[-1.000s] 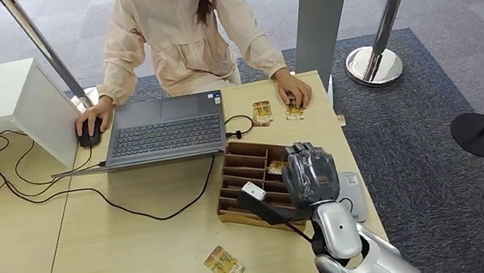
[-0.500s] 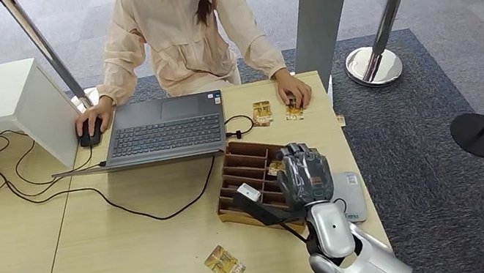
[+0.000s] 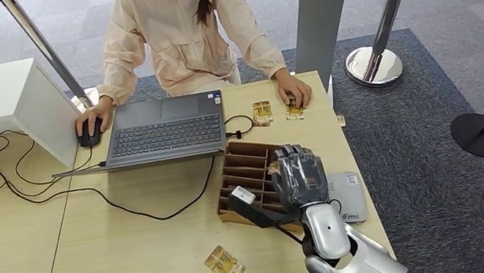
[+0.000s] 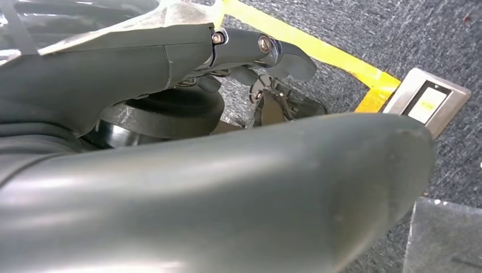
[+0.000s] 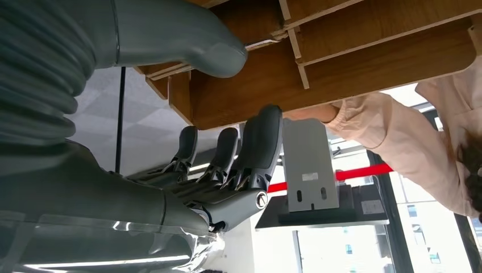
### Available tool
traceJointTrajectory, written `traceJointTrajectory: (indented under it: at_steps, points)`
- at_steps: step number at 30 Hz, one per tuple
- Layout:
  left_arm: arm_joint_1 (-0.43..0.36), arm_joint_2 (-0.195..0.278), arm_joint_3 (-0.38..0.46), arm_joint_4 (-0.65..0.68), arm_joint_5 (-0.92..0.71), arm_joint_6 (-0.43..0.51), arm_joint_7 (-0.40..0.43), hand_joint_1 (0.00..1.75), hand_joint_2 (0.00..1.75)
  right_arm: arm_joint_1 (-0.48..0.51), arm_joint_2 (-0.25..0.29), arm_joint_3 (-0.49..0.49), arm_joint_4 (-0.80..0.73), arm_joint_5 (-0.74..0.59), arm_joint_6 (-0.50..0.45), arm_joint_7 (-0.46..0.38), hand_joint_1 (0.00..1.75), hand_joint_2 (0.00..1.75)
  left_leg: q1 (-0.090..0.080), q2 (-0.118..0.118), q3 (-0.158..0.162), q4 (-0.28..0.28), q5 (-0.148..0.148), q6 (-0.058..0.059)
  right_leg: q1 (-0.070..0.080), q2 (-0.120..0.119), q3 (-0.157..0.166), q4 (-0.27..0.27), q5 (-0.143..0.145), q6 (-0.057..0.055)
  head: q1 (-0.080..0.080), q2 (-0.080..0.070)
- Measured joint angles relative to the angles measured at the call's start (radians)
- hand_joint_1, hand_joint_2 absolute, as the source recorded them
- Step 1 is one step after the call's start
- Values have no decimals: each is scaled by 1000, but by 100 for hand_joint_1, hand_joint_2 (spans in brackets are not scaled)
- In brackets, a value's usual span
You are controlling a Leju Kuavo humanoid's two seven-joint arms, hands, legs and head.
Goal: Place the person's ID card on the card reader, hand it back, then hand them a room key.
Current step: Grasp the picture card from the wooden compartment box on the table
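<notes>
Hovering my right robot hand [image 3: 299, 175], fingers apart and empty, over the wooden tray [image 3: 241, 170]; a key card [image 3: 275, 167], probably, lies just beneath, so I should descend slowly.

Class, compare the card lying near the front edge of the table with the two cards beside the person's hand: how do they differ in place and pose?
The near card lies alone by the robot's table edge; the far cards lie as a pair by the person's edge. The near card sits turned at an angle to the table edge; the far cards lie nearly square to it. The person's hand touches one far card; nothing touches the near card. All look gold-patterned and lie flat.
</notes>
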Motion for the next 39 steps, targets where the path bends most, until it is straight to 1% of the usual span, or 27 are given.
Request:
traceJointTrajectory:
  at_steps: [3, 6, 17, 23, 27, 39]
  points:
    - [0, 0, 4, 2, -2, -8, 0, 0, 0, 0, 1, 3, -1, 9, -4, 3, 57, 175, 0, 0, 0, 0, 0, 0, 0, 0, 0, 0, 0, 0, 0, 0]
    - [0, 0, 6, 4, -2, -10, 0, 0, 0, 1, 1, 6, -6, 17, -8, 5, 53, 175, -1, 0, 0, 0, 0, 0, -1, 0, 0, 0, 0, 0, 0, 0]
    - [-2, 0, 7, 7, 8, -10, 0, 0, 0, 16, 1, 14, -57, 43, -9, 5, 54, 175, -1, 0, 0, 0, 0, 0, -1, 0, 0, 0, 0, 0, 0, 0]
    - [-3, 0, 7, 7, 13, -10, -1, 0, 0, 19, 1, 17, -72, 42, -9, 4, 66, 175, -1, 0, 0, 0, 0, 0, -1, 0, 0, 0, 0, 0, 0, 0]
    - [-2, 0, 9, 7, 16, -14, -3, 0, 0, 19, 1, 19, -73, 34, -7, 4, 69, 175, -1, 0, 0, 0, 0, 0, -1, 0, 0, 0, 0, 0, 0, 0]
    - [1, 0, 13, 7, 24, -31, -20, 0, 0, 18, 2, 27, -61, 4, 10, 4, 68, 175, -1, 0, 0, 0, 0, 0, -1, 0, 0, 0, 0, 1, 0, 0]
